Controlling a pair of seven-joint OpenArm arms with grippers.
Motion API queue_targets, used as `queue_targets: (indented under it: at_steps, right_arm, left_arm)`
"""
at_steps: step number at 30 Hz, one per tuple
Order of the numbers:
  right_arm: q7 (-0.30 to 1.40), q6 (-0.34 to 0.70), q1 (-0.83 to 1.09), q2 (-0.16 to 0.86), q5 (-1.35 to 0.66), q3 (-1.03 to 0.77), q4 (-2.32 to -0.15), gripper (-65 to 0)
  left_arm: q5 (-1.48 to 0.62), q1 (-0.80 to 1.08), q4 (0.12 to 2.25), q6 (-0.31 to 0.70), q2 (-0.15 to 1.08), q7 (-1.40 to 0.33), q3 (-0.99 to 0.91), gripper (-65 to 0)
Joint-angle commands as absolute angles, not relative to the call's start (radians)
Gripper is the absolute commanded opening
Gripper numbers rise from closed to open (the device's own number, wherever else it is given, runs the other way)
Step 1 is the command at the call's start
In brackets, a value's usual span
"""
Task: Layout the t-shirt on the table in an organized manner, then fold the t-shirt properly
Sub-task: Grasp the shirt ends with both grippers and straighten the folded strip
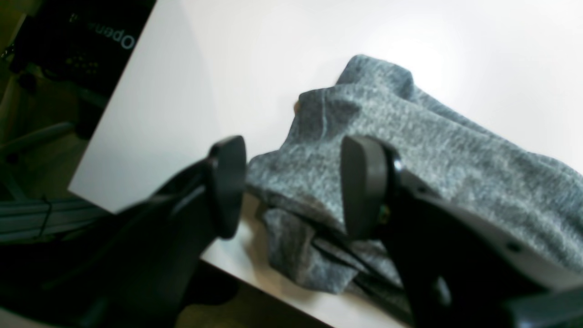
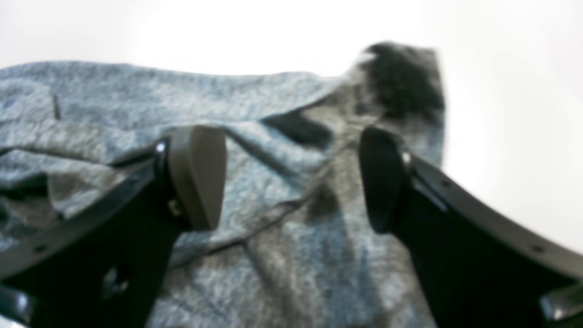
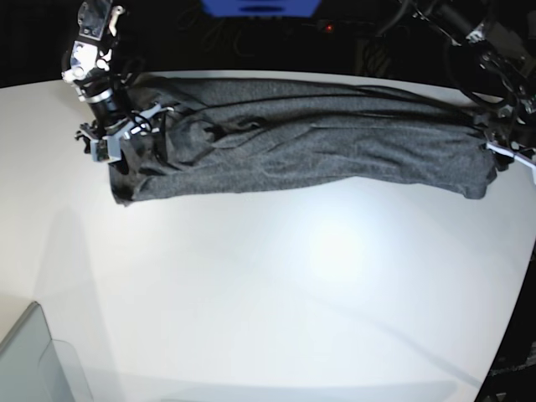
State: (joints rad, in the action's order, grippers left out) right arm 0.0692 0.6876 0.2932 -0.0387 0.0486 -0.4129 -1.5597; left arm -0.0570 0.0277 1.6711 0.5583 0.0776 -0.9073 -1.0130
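Fabric runs in a long band across the far side of your worktop [image 3: 276, 285]: the t-shirt [image 3: 301, 146], dark heathered grey, lies bunched and creased lengthwise, stretching from one arm to the other in the base view. Its near edge is fairly straight; the top is rumpled with long folds.

Look at your left gripper [image 1: 291, 187] through its wrist camera: the jaws stand apart, with cloth showing in the gap between the two pads and nothing clamped. That end of the shirt sits close to the worktop's edge, a strip of white surface between them, and a hem and dark seam lines show below the pads. In the base view this arm is at the right end of the garment.

Your right gripper [image 2: 291, 182] is spread wide too. Both pads hang over the wrinkled cloth, one pale, one dark, with knit filling the gap between them, and no fold pinched. A corner of fabric sticks up beyond the jaws against the bright white surface. In the base view this arm is at the left end of the shirt.

Down in the near left corner you've got a translucent grey bin [image 3: 33, 360], well apart from the garment.
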Motion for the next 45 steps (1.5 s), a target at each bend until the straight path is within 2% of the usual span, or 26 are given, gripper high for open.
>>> queue_targets:
  at_steps: [1,6,11,15,24,41,43,45]
  right_arm:
    - [0.039,0.698,0.289,-0.036,0.033,-0.414,-1.577,-18.8]
    - [0.039,0.698,0.294,-0.036,0.033,-0.415,-1.575,-18.8]
    - [0.041,0.698,0.294,-0.036,0.033,-0.41,-1.575,-18.8]
    - [0.041,0.698,0.291,-0.036,0.033,-0.41,-1.57,-18.8]
    - [0.042,0.698,0.291,-0.036,0.033,-0.407,-1.567,-18.8]
    - [0.042,0.698,0.294,-0.036,0.033,-0.407,-1.567,-18.8]
    - [0.042,0.698,0.295,-0.036,0.033,-0.407,-1.57,-18.8]
    - [0.042,0.698,0.295,-0.036,0.033,-0.407,-1.57,-18.8]
  left_arm:
    - [-0.065,0.019,1.693,0.561,0.093,-0.886,-1.015,-32.2]
    - [-0.065,0.019,1.682,0.561,0.097,-0.886,-1.017,-30.9]
    - [-0.065,0.033,1.682,0.561,0.097,-0.875,-1.013,-17.9]
    - [-0.065,0.03,1.658,0.561,0.097,-0.875,-1.013,-12.6]
    - [-0.199,0.024,1.468,0.561,0.157,-0.874,-1.007,-12.6]
    - [-0.211,0.036,1.303,0.562,0.163,-0.862,-0.975,-13.1]
    - [-0.213,0.065,1.307,0.562,0.163,-0.805,-0.943,-17.9]
    - [-0.214,0.09,1.305,0.562,0.163,-0.743,-0.914,-28.0]
